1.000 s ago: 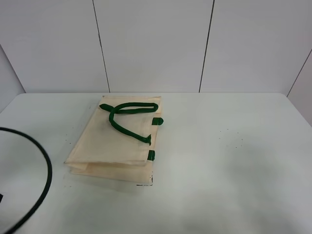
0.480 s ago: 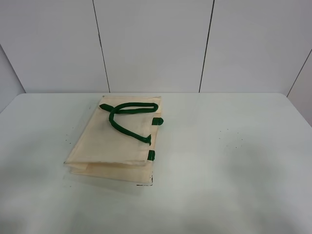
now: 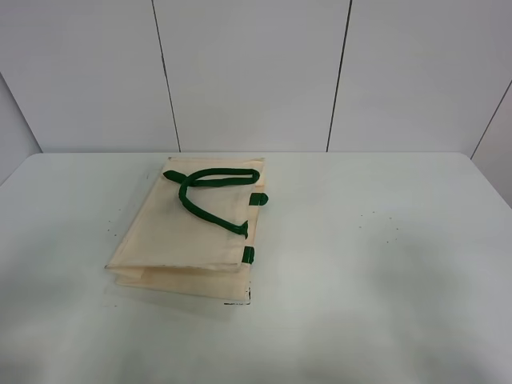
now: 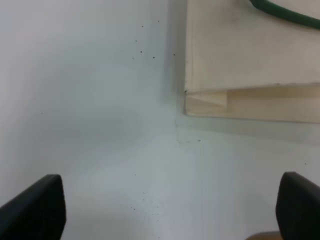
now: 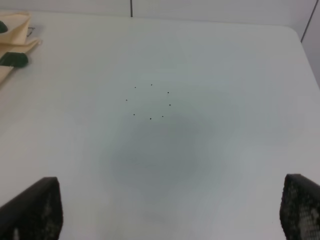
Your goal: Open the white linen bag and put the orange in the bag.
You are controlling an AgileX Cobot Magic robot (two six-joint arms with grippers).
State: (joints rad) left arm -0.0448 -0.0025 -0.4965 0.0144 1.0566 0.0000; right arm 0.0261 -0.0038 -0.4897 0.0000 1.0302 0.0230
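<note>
The white linen bag (image 3: pixel 188 232) lies flat and folded on the white table (image 3: pixel 384 264), left of centre, with its dark green handle (image 3: pixel 210 198) looped on top. My left gripper (image 4: pixel 165 210) hovers open over bare table beside the bag's corner (image 4: pixel 250 60); both black fingertips (image 4: pixel 35 207) show far apart. My right gripper (image 5: pixel 165 210) is open and empty over bare table, with the bag's edge (image 5: pixel 12 35) and a green tab (image 5: pixel 12 59) off to one side. The orange shows in no view. Neither gripper shows in the exterior view.
A white panelled wall (image 3: pixel 256 72) stands behind the table. Small dark specks (image 5: pixel 150 102) dot the tabletop on the right side. A small tan sliver (image 4: pixel 262 236) sits at the edge of the left wrist view; I cannot tell what it is.
A black cable that curved across the lower left of the exterior view one second ago has gone out of view. The bag has not moved.
</note>
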